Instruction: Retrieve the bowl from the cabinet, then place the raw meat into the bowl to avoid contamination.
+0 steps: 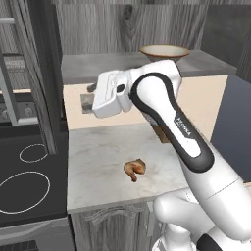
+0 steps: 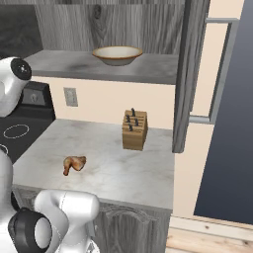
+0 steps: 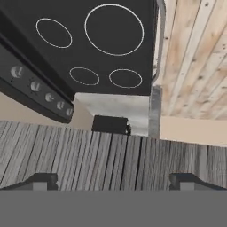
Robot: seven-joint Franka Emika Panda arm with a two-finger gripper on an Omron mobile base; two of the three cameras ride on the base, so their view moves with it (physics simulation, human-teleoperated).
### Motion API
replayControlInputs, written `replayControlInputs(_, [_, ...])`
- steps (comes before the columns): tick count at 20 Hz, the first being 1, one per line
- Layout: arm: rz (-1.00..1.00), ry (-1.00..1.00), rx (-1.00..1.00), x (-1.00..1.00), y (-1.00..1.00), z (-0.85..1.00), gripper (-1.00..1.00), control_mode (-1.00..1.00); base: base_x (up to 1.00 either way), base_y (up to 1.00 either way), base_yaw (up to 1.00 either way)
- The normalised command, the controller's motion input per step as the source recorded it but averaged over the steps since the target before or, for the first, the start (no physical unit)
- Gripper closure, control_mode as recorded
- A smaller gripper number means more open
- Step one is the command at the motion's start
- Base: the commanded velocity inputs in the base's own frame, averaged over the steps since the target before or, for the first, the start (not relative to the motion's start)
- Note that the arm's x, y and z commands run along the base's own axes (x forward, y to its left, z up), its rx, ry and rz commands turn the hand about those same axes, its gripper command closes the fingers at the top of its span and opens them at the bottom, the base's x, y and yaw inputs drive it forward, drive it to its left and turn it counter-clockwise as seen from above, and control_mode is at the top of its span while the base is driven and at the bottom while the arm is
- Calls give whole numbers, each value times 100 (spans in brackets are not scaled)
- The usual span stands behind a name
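The beige bowl (image 1: 164, 51) (image 2: 117, 55) with a brown rim sits on the grey shelf (image 1: 93, 66) inside the open cabinet. On the marble counter (image 1: 98, 147) below lies the raw meat (image 1: 134, 169) (image 2: 74, 163), a small golden-brown drumstick. My gripper (image 1: 91, 95) (image 3: 117, 181) hangs above the counter, left of the bowl and lower than the shelf, pointing left at the open cabinet door (image 1: 44, 73). Its fingertips (image 3: 44, 181) stand wide apart, open, with nothing between them. Grey wood-grain panelling (image 3: 111, 155) lies close in front of the hand.
A wooden knife block (image 2: 135, 129) stands at the back of the counter by the wall. A black stove (image 1: 24, 171) (image 3: 102, 40) adjoins the counter on the left. The right cabinet door (image 2: 190, 74) with a bar handle (image 2: 217, 69) stands open.
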Motion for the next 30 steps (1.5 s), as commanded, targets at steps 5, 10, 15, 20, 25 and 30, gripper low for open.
replayControlInputs(5, [0, 7, -25, -6, -81, -16, -100, -100, 0, 0, 0])
replayControlInputs(10, [14, 2, -26, 4, -77, -36, -100, -100, 0, 0, 0])
replayControlInputs(15, [15, 4, -41, 2, -56, -22, -100, -100, 0, 0, 0])
replayControlInputs(20, [23, -3, -35, 6, -40, -58, -100, -100, 0, 0, 0])
replayControlInputs(25, [14, -3, -13, 25, -29, -28, -100, -100, 0, 0, 0])
replayControlInputs(30, [13, -28, -5, 6, -32, -1, -100, -100, 0, 0, 0])
